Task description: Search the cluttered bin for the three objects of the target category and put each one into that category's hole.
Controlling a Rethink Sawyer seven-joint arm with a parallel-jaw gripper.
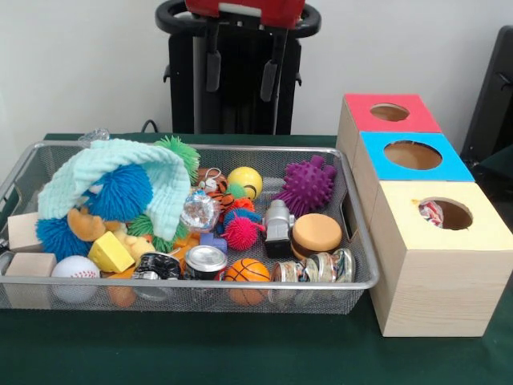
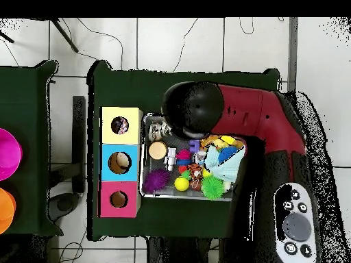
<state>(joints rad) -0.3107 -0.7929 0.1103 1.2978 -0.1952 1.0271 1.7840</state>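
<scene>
At the wire bin's [image 1: 362, 282] near edge lie a basketball [image 1: 246, 271], a baseball [image 1: 75, 267] and crushed cans [image 1: 205, 261] — deeper in, koosh balls sit half buried under a pale green cloth [image 1: 128, 172]. Beside the bin, the yellow box's hole [image 1: 446, 213] already holds something, though which category is sought I cannot tell. Above the bin's near edge the gripper [image 1: 241, 72] hangs drawn up with its fingers apart and empty — a plunge here risks snagging the cloth and dragging clutter out.

We see a counter [image 1: 240, 353] covered in dark green cloth. Directly on it sit a wire mesh bin [image 1: 353, 241] full of toys and, just beside it, a wooden box [image 1: 425, 297] with three round holes on top.
</scene>
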